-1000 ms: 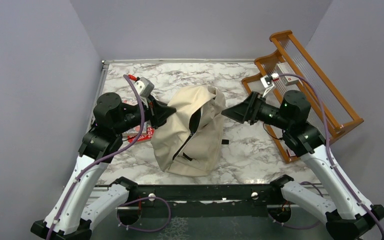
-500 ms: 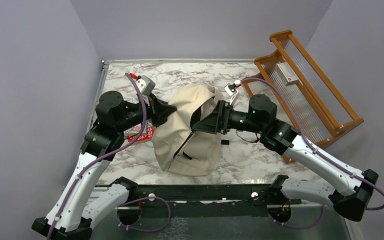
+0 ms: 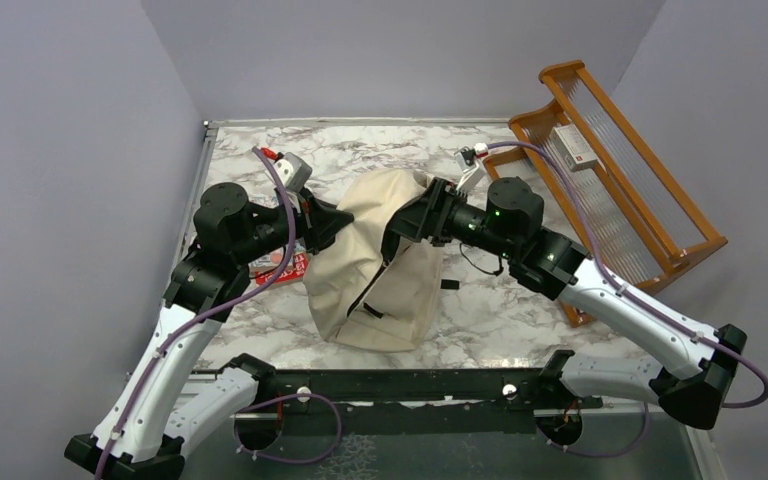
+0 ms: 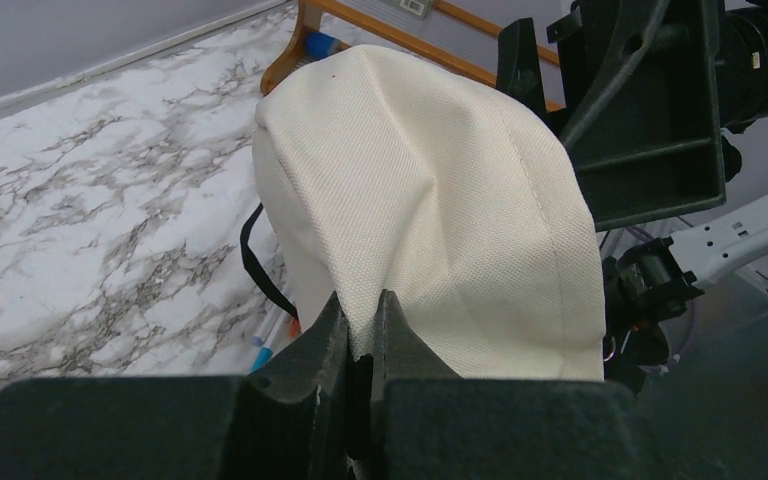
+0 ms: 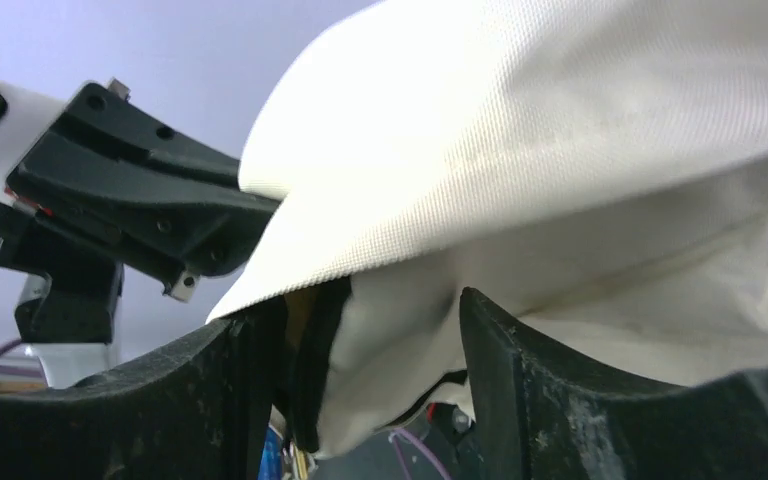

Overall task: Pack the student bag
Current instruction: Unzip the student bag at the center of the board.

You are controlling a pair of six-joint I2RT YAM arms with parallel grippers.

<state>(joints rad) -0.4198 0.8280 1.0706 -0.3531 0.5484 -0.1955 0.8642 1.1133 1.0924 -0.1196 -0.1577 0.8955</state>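
The student bag (image 3: 380, 270), beige fabric with a black zipper, stands slumped in the middle of the marble table. My left gripper (image 3: 345, 222) is shut on a fold of its upper left side; the left wrist view shows the fabric (image 4: 430, 180) pinched between the fingers of that gripper (image 4: 360, 310). My right gripper (image 3: 400, 225) is at the bag's top by the dark opening. In the right wrist view it (image 5: 370, 310) is open, its jaws straddling a hanging edge of the bag (image 5: 560, 130). The two grippers face each other closely.
A wooden rack (image 3: 620, 170) stands at the back right with a white box (image 3: 575, 147) on it. A red item (image 3: 285, 268) lies left of the bag under my left arm. Pens (image 4: 260, 345) and a black strap (image 4: 260, 260) lie beside the bag.
My right arm swung left from near the rack to the bag's top, with its open jaws now around the bag's edge. The left gripper kept its hold.
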